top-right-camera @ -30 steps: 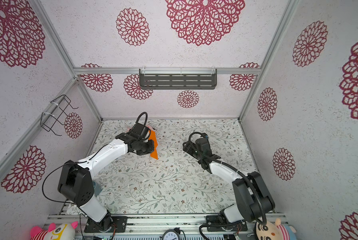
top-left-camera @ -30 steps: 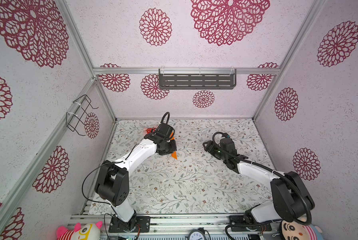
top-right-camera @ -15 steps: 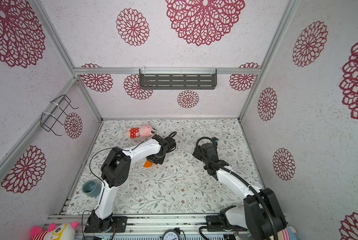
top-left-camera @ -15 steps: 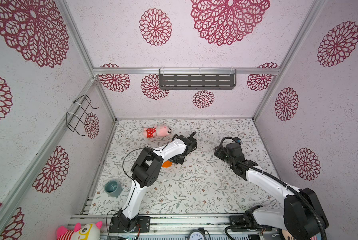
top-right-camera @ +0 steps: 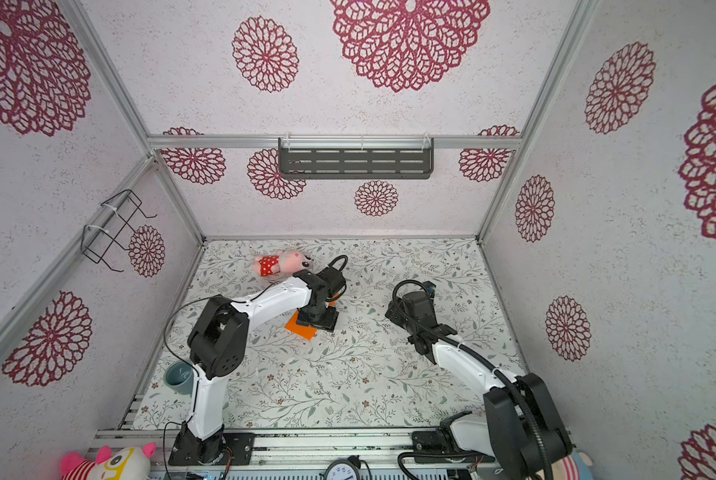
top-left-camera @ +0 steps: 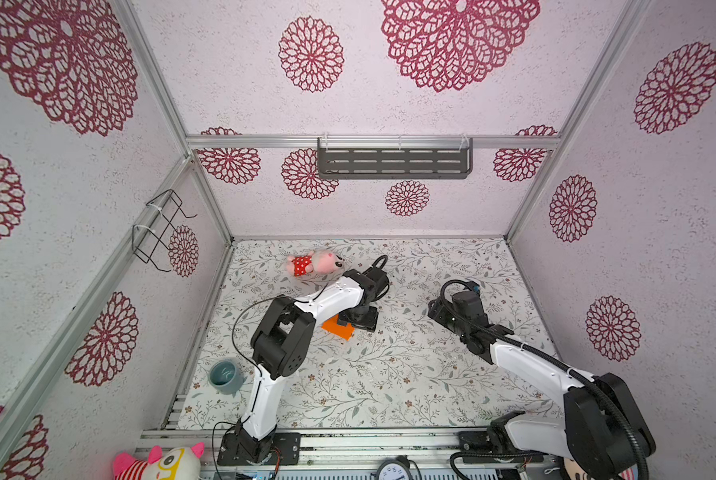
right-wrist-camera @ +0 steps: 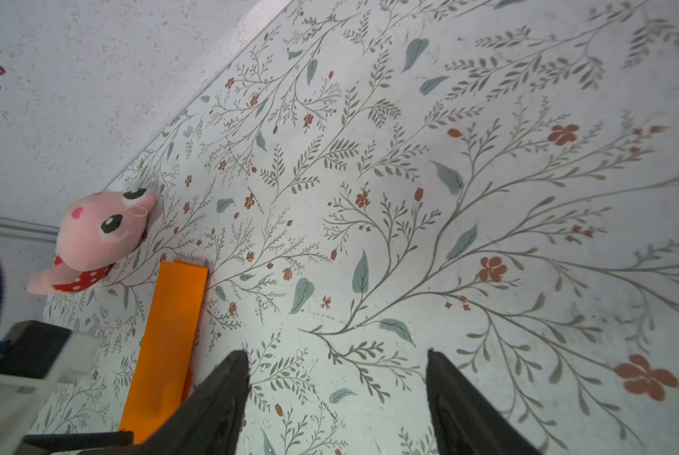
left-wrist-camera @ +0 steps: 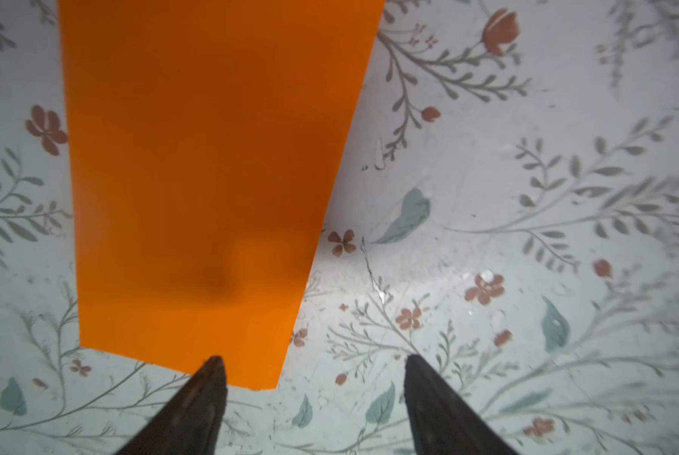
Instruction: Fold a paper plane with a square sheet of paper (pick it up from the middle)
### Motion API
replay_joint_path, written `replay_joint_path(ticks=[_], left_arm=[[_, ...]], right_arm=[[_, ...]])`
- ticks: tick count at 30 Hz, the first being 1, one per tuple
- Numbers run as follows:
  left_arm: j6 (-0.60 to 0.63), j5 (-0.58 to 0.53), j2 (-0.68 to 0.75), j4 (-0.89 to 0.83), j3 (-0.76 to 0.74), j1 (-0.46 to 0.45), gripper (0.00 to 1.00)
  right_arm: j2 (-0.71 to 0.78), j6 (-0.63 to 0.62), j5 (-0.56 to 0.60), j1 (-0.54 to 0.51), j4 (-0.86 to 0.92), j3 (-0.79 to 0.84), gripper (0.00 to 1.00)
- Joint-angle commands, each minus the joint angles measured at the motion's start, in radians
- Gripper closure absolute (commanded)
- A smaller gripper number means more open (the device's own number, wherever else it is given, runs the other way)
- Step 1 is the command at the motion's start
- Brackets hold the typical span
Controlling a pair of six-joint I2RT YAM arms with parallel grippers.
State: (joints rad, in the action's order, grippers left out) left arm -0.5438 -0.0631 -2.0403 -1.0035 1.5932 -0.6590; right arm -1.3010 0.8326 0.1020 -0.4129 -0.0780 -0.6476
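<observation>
orange sheet of paper (top-left-camera: 338, 328) lies flat on the floral desk (top-left-camera: 389, 374), near the middle and a little to the left, in both top views (top-right-camera: 302, 328). it is mostly hidden under the left pincer (top-left-camera: 358, 320), which points down at it. in the left wrist view the left pincer (left-wrist-camera: 312, 357) stands open with nothing between its jaws. one dark fingertip (left-wrist-camera: 211, 378) overlaps the near edge of the sheet (left-wrist-camera: 204, 177) close to a corner, and whether it touches cannot be told; the other hangs over bare desk. in the right wrist view the sheet (right-wrist-camera: 172, 335) shows as a long narrow folded strip, with a second layer peeking out at its far end. a pink plush toy (right-wrist-camera: 93, 236) in red dotted shorts lies just beyond that end, near the back wall. the right pincer (right-wrist-camera: 336, 351) is open too, empty, over bare desk and well apart from the sheet. a blue-grey cup (top-left-camera: 224, 376) stands by the left edge.
</observation>
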Motion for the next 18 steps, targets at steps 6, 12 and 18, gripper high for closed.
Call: replay_joint_path(ticks=[6, 12, 18], left_arm=[[-0.110, 0.171, 0.372, 0.304, -0.303, 0.244, 0.02], [-0.150, 0.165, 0.502, 0.366, -0.465, 0.392, 0.03], [-0.163, 0.180, 0.559, 0.397, -0.539, 0.463, 0.03]], right_arm=[[-0.306, -0.014, -0.178, -0.205, -0.068, -0.293, 0.39], [-0.587, 0.016, -0.293, -0.347, -0.065, -0.561, 0.52], [-0.751, -0.002, -0.337, -0.390, 0.026, -0.730, 0.53]])
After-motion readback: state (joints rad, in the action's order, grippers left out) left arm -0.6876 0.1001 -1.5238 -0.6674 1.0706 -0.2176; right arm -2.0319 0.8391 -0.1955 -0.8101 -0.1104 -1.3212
